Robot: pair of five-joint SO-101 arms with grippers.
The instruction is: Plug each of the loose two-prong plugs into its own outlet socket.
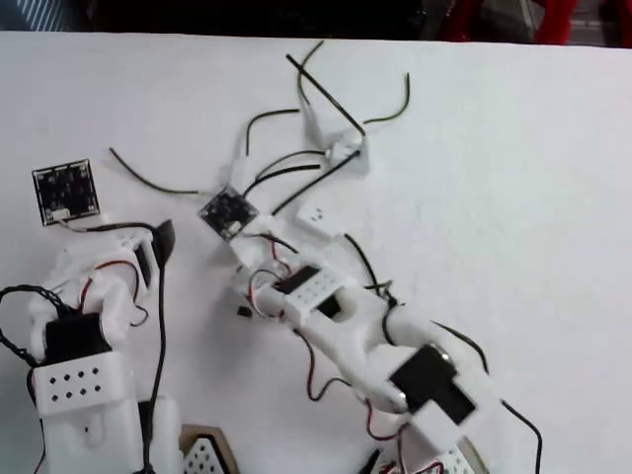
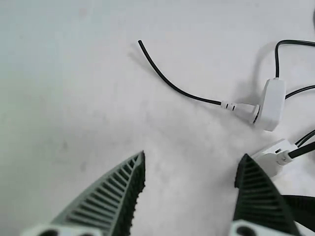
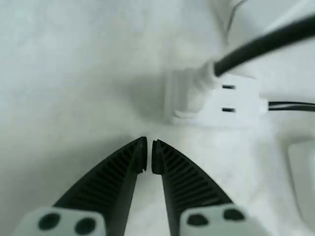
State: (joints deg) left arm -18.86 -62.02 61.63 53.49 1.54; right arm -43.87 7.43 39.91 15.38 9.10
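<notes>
Left claw (image 2: 193, 164): spread wide, nothing between the ribbed fingers (image 2: 125, 191); over bare table (image 2: 74, 98).
Just past left claw: first socket block (image 2: 272, 104), white, standing on edge; a seated plug (image 2: 240, 109) is pushed into its side face.
Cord off that plug: thin cord (image 2: 172, 83), black, runs away across the table to a loose cut end.
Beside one left finger: second socket block (image 2: 270, 156), white, with a cord at its end. Touching the finger or just apart, cannot tell.
Right claw (image 3: 149, 153): pinched nearly closed, a sliver between the tips, holding nothing.
Just ahead of right claw: slotted socket (image 3: 231, 101), white, lying on the table, two slots in plain sight and unfilled.
On that socket: white plug body (image 3: 202, 81) with a thick cord (image 3: 266, 44), black, leading away. Seated or only resting there, cannot tell.
High view, mid-table: socket cluster (image 1: 336, 148) tangled in black cords; a separate white socket face (image 1: 318, 217) lies near the right arm's tip.
Also near that tip: small board (image 1: 227, 212), black.
By the left arm: square board (image 1: 65, 191), black, well apart from the cluster.
</notes>
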